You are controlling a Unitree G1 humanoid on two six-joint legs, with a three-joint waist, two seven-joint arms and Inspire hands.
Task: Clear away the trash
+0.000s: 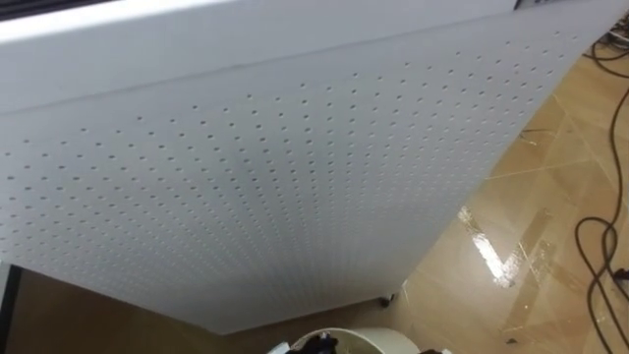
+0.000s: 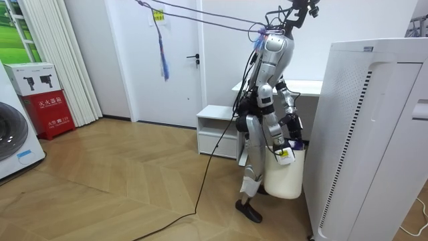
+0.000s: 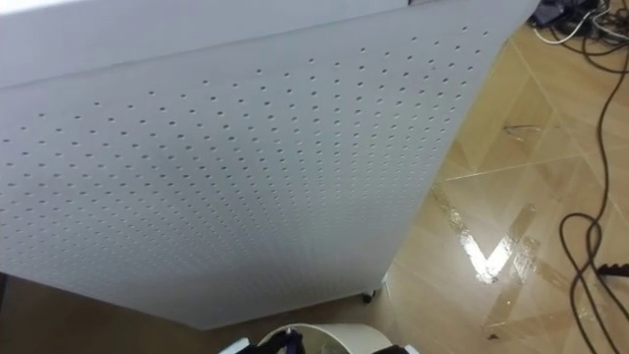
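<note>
I stand close against a tall white perforated cabinet, with a white trash bin right in front of my legs. The bin's rim shows at the bottom edge of the eye views, with something small and dark on it. In the room view both arms hang down over the bin. My right hand is nearest the camera and just above the bin's mouth, and my left hand is a little higher behind it. A small white and yellow piece sits right under the right hand; whether it is held I cannot tell.
The cabinet blocks the way ahead. Wooden floor with dark cables lies to my right. Behind me are a low white shelf unit, a white table and a door. A washing machine stands at the room view's far left.
</note>
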